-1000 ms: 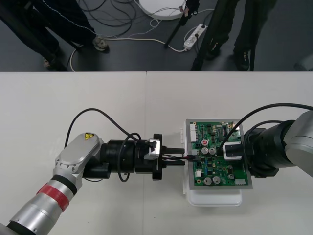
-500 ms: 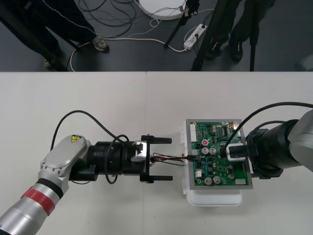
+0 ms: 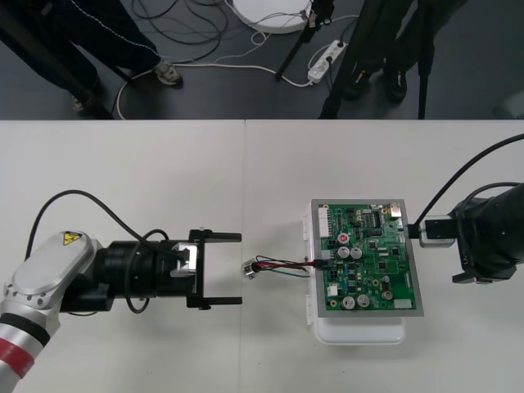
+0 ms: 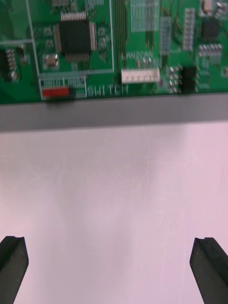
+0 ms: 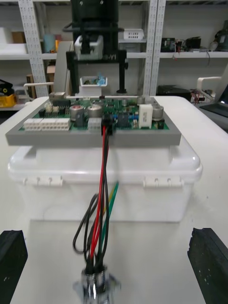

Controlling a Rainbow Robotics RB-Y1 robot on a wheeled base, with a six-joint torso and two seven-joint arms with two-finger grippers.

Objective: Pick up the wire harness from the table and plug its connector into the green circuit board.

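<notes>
Table (image 3: 164,180) holds harness (image 3: 282,265) plugged into board (image 3: 372,262), left pincer (image 3: 237,268) and right pincer (image 4: 111,251) both apart

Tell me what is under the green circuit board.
The green circuit board sits on a grey tray atop a white lidded plastic box on the light table. The box's inside is hidden.

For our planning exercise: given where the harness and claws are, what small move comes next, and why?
Probably draw the open left claw back to its side: the black plug looks seated in the green circuit board, the metal socket lies on the table, and the right claw is open too.
</notes>
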